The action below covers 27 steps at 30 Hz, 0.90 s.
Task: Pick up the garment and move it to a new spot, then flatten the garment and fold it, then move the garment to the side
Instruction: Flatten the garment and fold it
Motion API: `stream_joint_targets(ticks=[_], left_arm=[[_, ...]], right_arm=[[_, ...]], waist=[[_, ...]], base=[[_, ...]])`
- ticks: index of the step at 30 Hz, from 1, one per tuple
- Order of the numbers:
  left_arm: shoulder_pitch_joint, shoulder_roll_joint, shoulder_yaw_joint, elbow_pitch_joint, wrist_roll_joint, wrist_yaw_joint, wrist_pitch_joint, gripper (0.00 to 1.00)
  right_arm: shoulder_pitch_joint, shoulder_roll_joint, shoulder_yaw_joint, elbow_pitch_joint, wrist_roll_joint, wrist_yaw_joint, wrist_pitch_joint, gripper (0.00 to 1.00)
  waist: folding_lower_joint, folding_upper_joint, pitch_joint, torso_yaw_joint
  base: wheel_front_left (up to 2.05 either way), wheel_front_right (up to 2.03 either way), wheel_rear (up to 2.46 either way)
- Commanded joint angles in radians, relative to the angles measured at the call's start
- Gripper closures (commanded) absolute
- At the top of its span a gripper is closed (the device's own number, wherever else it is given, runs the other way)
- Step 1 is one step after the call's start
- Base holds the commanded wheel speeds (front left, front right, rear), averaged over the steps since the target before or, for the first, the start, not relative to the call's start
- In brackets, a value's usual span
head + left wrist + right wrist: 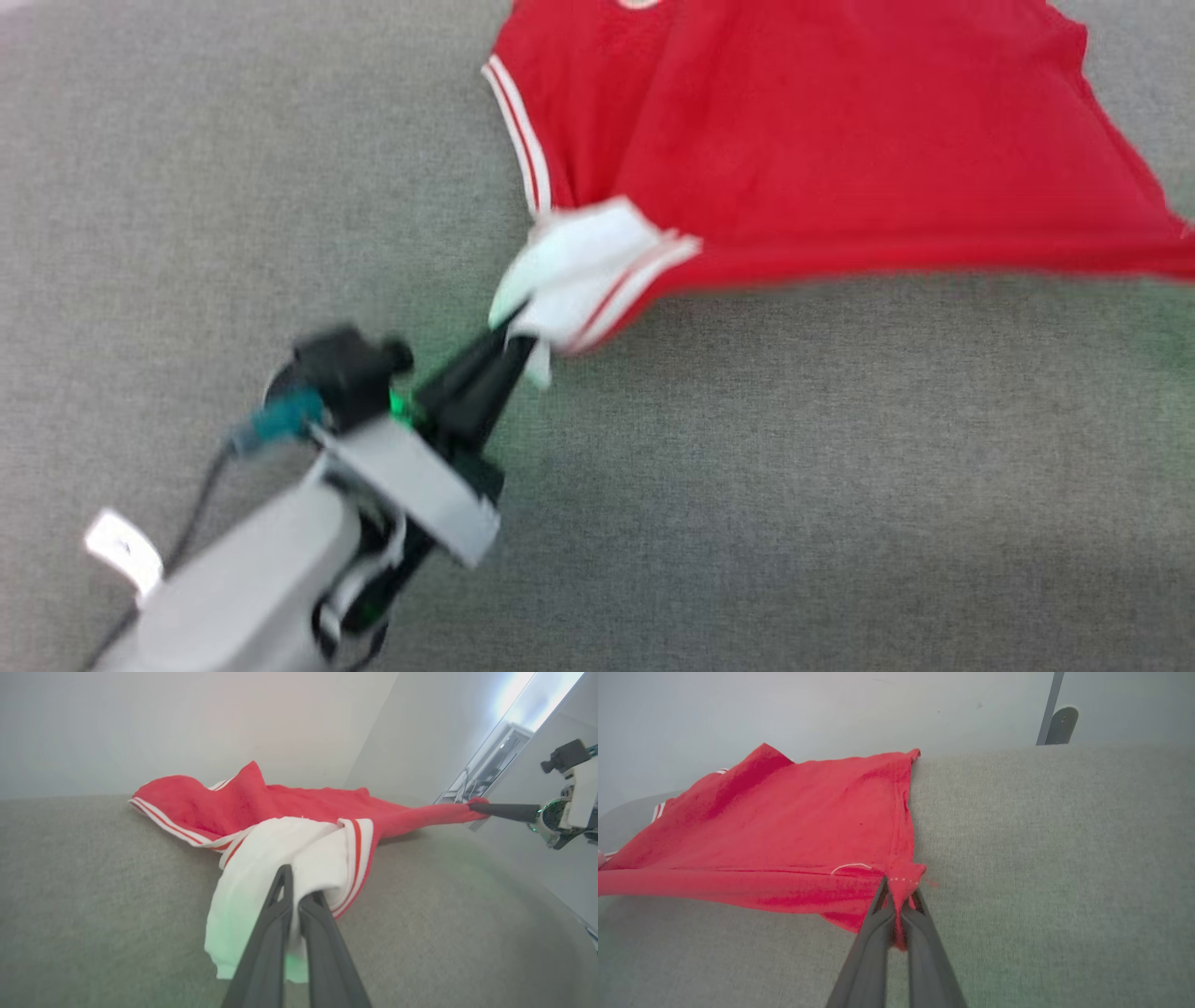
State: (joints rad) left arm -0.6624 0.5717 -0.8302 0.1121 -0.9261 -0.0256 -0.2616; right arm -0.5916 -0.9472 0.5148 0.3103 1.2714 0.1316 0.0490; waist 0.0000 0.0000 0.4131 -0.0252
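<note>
The garment [822, 140], a red jersey with white striped sleeves, is stretched across the upper right of the grey surface [747, 485] in the head view. My left gripper [519, 338] is shut on its white sleeve [280, 858], with cloth bunched over the fingertips. In the right wrist view my right gripper [899, 890] is shut on a red hem corner of the garment [784, 821]. The left wrist view shows that right gripper [474, 806] at the far right, pulling a red corner taut. The near edge of the jersey hangs lifted between the two grips.
Grey fabric covers the whole surface [1041, 835] around the jersey. A pale wall [187, 723] rises behind it. A grey post [1057, 716] stands beyond the far edge in the right wrist view, and a window strip [504, 737] shows at the right in the left wrist view.
</note>
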Motion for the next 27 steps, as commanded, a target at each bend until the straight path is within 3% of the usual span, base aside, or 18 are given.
stream_joint_targets(ticks=[1,11,27], left_arm=[[0.058,0.025,-0.018,-0.028,0.048,0.033,-0.004,1.0],[0.235,0.095,-0.08,-0.192,0.117,0.151,0.014,1.0],[0.455,0.227,-0.111,-0.505,0.127,0.335,0.049,1.0]], right_arm=[[0.067,-0.026,-0.001,-0.037,0.017,-0.002,0.009,1.0],[0.352,-0.144,-0.023,-0.208,0.125,-0.002,0.048,1.0],[0.666,-0.271,-0.089,-0.378,0.218,-0.002,-0.027,1.0]], waist=[[0.0,0.0,-0.016,-0.002],[0.0,0.0,-0.059,-0.013],[0.0,0.0,-0.077,-0.024]], base=[[0.0,0.0,0.0],[0.0,0.0,0.0],[0.0,0.0,0.0]])
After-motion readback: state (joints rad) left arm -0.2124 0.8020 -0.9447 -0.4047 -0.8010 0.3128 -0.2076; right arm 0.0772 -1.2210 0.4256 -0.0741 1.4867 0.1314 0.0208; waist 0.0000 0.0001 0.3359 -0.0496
